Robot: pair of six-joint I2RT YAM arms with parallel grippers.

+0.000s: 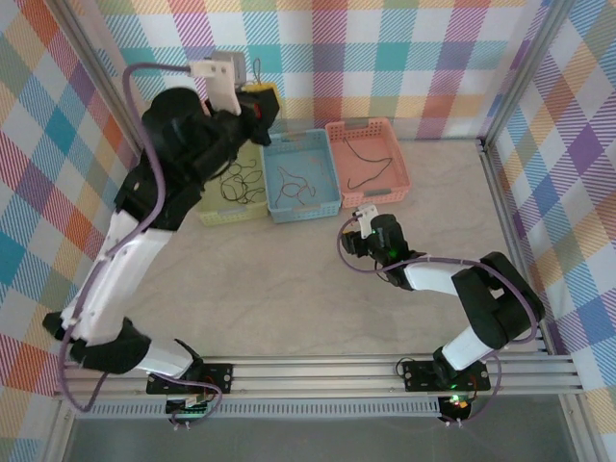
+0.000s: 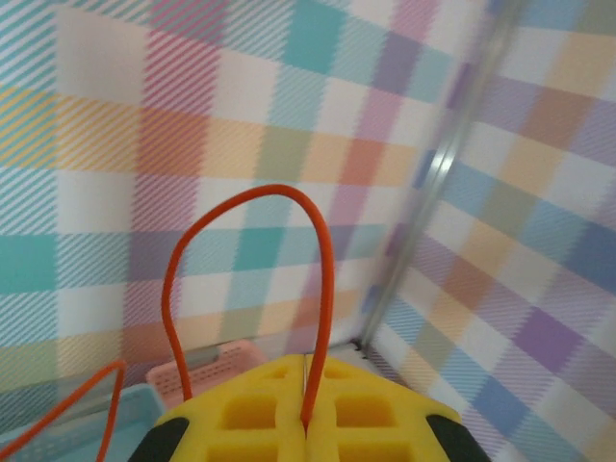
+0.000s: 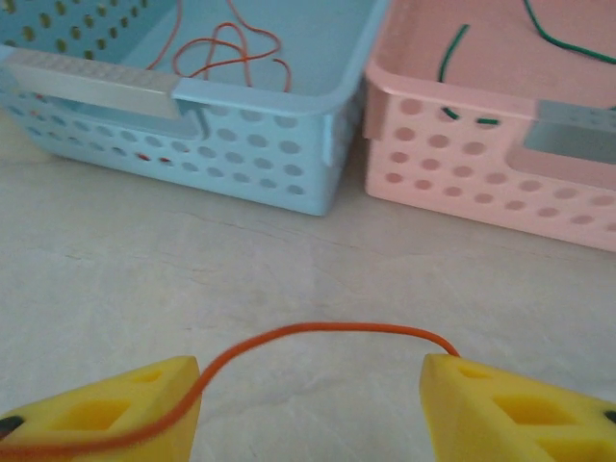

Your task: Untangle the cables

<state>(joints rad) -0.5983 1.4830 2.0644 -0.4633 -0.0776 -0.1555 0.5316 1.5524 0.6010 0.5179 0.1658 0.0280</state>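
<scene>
The step in hand looks like drawing one orange cable [image 2: 274,189] free of the rest. The left gripper [image 2: 306,385] is pinching it tight, high up at eleven o'clock of the table, the loop arching above the fingers. The right gripper [image 3: 313,385] is sitting low, jaws well apart and gripping nothing, an orange strand [image 3: 327,329] merely lying across one finger. Next, I judge, the cable is needing a basket (the blue basket [image 3: 250,154] at eleven o'clock is holding orange ones, the pink basket [image 3: 462,173] at one o'clock a green cable [image 3: 450,56]). Whether both strands are one cable I cannot tell, as the ends are running out of frame.
</scene>
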